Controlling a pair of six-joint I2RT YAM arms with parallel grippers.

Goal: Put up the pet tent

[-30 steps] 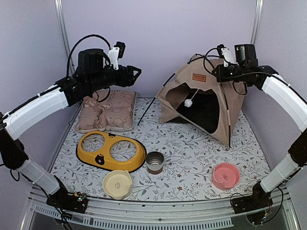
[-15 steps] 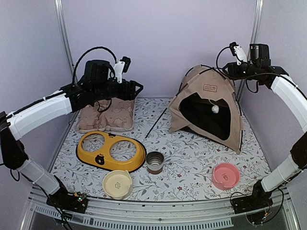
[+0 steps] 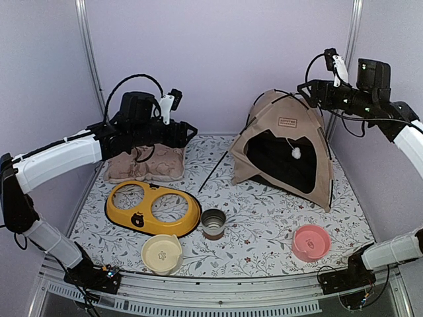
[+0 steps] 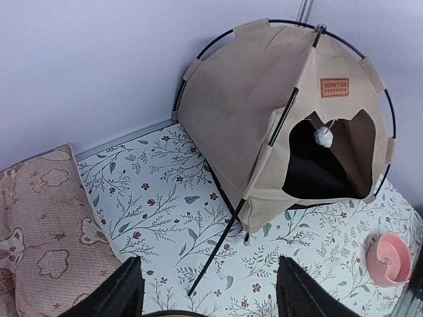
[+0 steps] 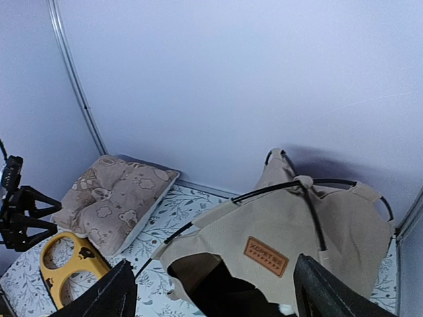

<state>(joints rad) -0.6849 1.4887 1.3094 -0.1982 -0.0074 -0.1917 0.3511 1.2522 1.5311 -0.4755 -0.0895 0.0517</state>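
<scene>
Tan fabric pet tent (image 3: 284,148), black crossed poles (image 4: 216,248), upright at back right of floral mat (image 3: 264,211), brown label patch (image 5: 268,256) lettering unreadable, white pom-pom (image 4: 323,136) in doorway from left wrist view, left gripper (image 4: 208,267) and right gripper (image 5: 213,264) spread wide, empty

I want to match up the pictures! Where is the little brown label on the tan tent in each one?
Top external: the small brown label patch is right of centre, above the doorway of the tan fabric tent.
Left wrist: the label patch is upper right, above the doorway.
Right wrist: the label patch is lower middle, on the tent's front.
Shared landmark: the pinkish-beige patterned cushion, left of the tent in every view.
</scene>
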